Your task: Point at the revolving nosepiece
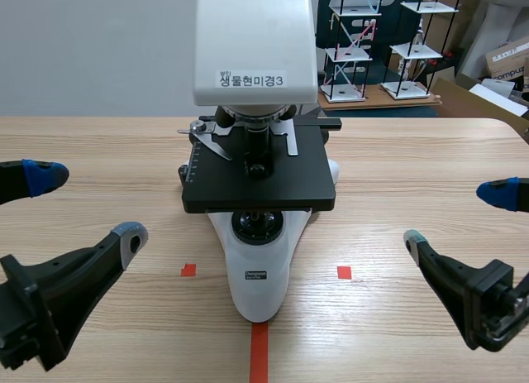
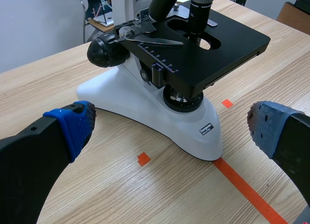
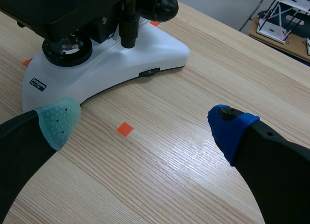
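Left gripper (image 1: 87, 205) hung high over the wooden table (image 1: 413, 151) with its fingers spread wide, holding nothing, at the near left of the microscope (image 1: 258, 267). Right gripper (image 1: 455, 216) sat much the same at the near right, spread and empty, well apart from the white base. Between them stood the microscope, its black stage (image 1: 306, 180) level. Its revolving nosepiece (image 1: 248, 115) sat under the white head, above the stage, lenses pointing down, well away from both grippers.
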